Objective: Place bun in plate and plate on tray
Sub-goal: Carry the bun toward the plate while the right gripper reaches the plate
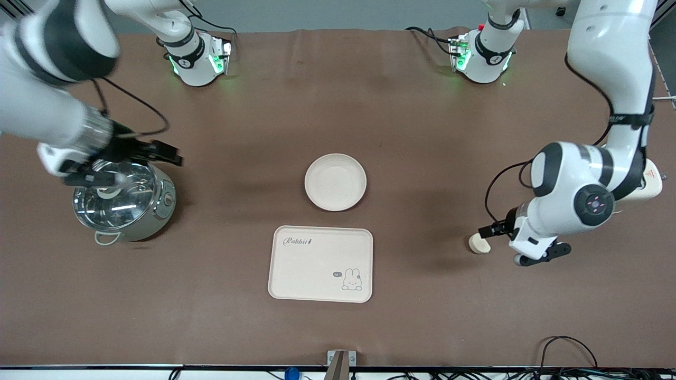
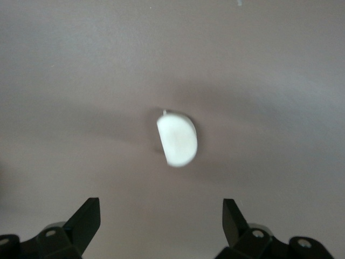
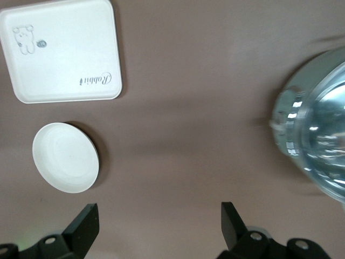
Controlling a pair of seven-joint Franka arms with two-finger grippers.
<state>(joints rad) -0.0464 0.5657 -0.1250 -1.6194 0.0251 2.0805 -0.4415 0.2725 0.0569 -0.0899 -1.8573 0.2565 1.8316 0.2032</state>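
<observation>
The bun (image 1: 479,243) lies on the brown table toward the left arm's end; in the left wrist view it (image 2: 177,139) shows as a pale half-moon lump. My left gripper (image 1: 520,244) is up above it, open and empty (image 2: 160,218), not touching it. The plate (image 1: 335,181) stands empty at the table's middle. The tray (image 1: 321,263) lies just nearer the front camera than the plate, bare. My right gripper (image 1: 127,166) is up over the steel pot, open and empty (image 3: 160,221). The right wrist view shows the plate (image 3: 66,157) and the tray (image 3: 59,51).
A steel pot with a glass lid (image 1: 124,203) stands toward the right arm's end; it also shows in the right wrist view (image 3: 318,140). A cream object with a red mark (image 1: 652,184) is partly hidden by the left arm.
</observation>
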